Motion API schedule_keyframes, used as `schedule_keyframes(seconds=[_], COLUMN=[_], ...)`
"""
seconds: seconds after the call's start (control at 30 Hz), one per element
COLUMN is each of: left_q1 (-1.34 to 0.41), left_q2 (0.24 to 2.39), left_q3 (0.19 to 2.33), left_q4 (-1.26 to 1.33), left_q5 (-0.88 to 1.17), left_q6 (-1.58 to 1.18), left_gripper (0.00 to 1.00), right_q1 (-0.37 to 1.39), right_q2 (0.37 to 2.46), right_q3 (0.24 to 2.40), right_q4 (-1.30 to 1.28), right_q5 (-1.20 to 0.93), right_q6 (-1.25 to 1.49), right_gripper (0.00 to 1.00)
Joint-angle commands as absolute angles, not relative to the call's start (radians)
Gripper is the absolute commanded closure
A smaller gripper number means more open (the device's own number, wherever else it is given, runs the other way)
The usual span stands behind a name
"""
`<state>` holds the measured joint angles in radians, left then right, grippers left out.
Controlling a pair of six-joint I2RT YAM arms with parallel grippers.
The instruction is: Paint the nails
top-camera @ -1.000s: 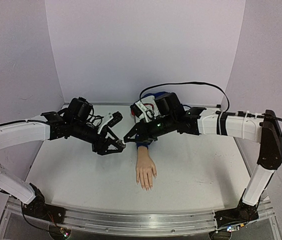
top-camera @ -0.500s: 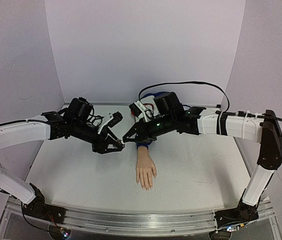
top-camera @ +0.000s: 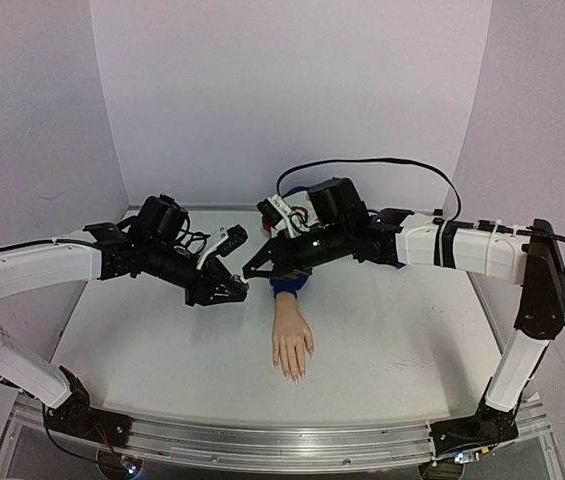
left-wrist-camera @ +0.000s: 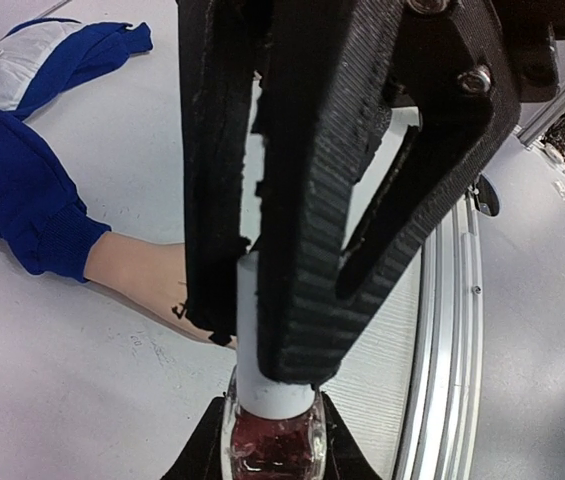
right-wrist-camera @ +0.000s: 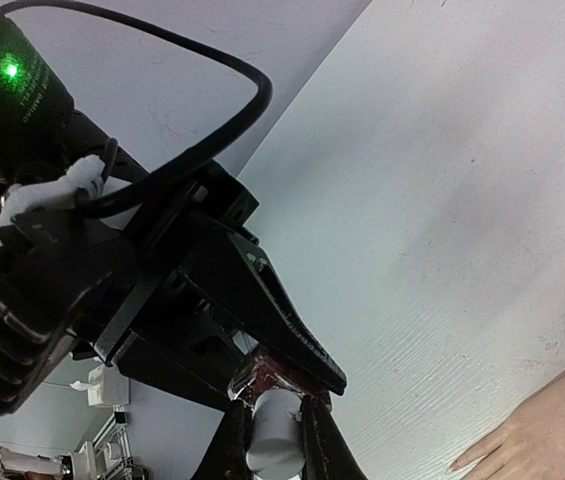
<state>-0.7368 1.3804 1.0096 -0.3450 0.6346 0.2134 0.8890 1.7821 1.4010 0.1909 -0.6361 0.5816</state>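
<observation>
Nails (top-camera: 293, 374) appear unpainted. Left pincer (top-camera: 234, 291) and right pincer (top-camera: 249, 271) both clench the capped polish bottle (left-wrist-camera: 272, 445); uncapping and painting remain.

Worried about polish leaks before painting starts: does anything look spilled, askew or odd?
No spill shows. The one oddity is a ragged black edge at the tip of the right pincer's finger, in front of the mannequin's wrist. It looks like frayed finger covering, not polish.

Both arms outstretched toward the middle, left hand (top-camera: 236, 290) and right hand (top-camera: 251, 272) clamped, tips close together.
</observation>
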Motion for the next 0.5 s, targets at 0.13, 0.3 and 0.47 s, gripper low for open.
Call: schedule_keyframes(seconds=[0.13, 0.3, 0.47], left_q1=[-0.735, -0.735, -0.735], left_q2=[1.363, 1.331, 1.311], left_q3=[1.060, 1.029, 1.016], left_q4=[-0.292, -0.234, -0.224], left_q5=[0.651, 0.539, 0.434], left_q6=[0.188, 0.155, 0.135], left_gripper=[1.00, 1.00, 1.00], right_q1=[0.906, 0.909, 0.912], right_q2=[1.796, 1.771, 1.784], right_q3=[1.452, 1.392, 1.388], right_q4=[0.190, 0.281, 0.390], right_q5=[-0.599, -0.440, -0.349], right_q6=[0.587, 0.684, 0.775], right_gripper=[0.92, 0.57, 0.51])
